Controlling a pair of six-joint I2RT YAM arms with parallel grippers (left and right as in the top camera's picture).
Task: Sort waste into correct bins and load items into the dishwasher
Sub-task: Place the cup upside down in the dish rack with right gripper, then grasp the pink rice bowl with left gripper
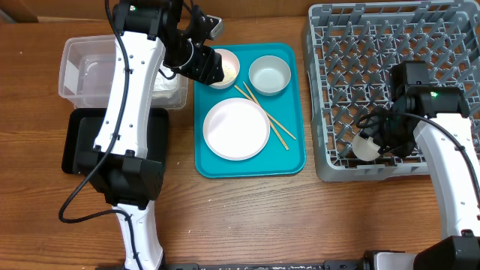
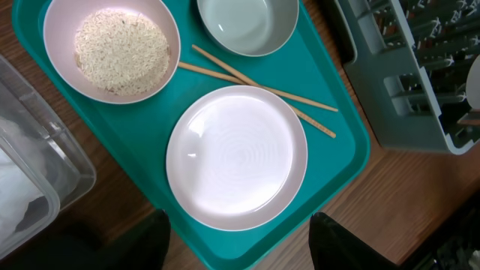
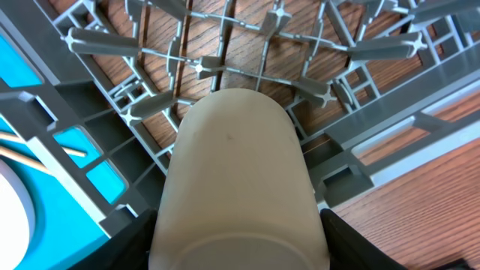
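My right gripper point(image 1: 373, 142) is opening around the small white cup point(image 1: 366, 148), down in the front left corner of the grey dish rack point(image 1: 390, 30); in the right wrist view the cup point(image 3: 240, 172) sits between both fingers point(image 3: 238, 247). My left gripper point(image 1: 201, 64) is open and empty above the teal tray point(image 1: 292, 161), beside the bowl of rice point(image 1: 227, 67). The left wrist view shows the rice bowl point(image 2: 112, 49), an empty bowl point(image 2: 247, 26), the chopsticks point(image 2: 262, 86) and the pink-white plate point(image 2: 236, 157). The red wrapper is out of view.
The clear tub point(image 1: 82, 71) stands at the far left with white tissue point(image 2: 22, 187) inside. The black tray point(image 1: 75, 142) lies in front of it, partly under my left arm. The rack's upright pegs point(image 3: 225, 67) surround the cup.
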